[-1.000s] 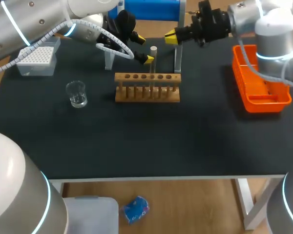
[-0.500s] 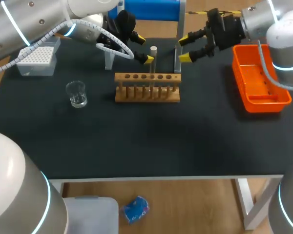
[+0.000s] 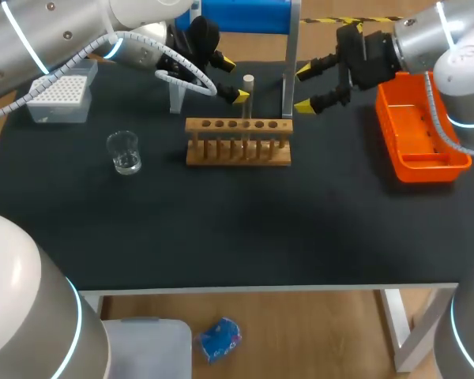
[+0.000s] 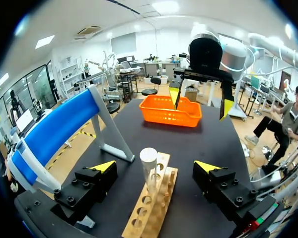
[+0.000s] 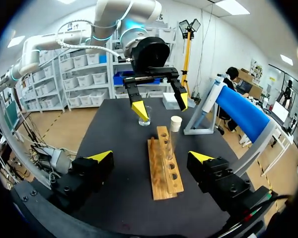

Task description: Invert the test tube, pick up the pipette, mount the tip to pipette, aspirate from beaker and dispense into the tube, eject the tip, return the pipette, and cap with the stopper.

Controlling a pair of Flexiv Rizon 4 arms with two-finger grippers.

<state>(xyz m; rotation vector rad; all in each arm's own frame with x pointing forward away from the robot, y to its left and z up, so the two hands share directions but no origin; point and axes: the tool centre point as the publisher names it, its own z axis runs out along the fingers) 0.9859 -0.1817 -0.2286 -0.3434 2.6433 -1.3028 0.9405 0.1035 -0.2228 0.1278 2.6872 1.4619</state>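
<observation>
Beaker (image 3: 125, 151) is shown overhead, not at the left wrist. Clear test tube (image 4: 149, 166) is seen upright inside the spread left claw (image 4: 155, 166); right claw (image 5: 150, 156) is spread too.

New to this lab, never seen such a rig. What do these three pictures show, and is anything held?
It is a two-armed robot at a black table. One picture looks down from above; the two round ones come from cameras on each arm's wrist. On the table: a wooden rack with one test tube upright in it, a glass beaker, a white tip box and an orange basket. The left gripper has the tube between its open fingers, not touching; the right gripper is open too. Nothing is held.
</observation>
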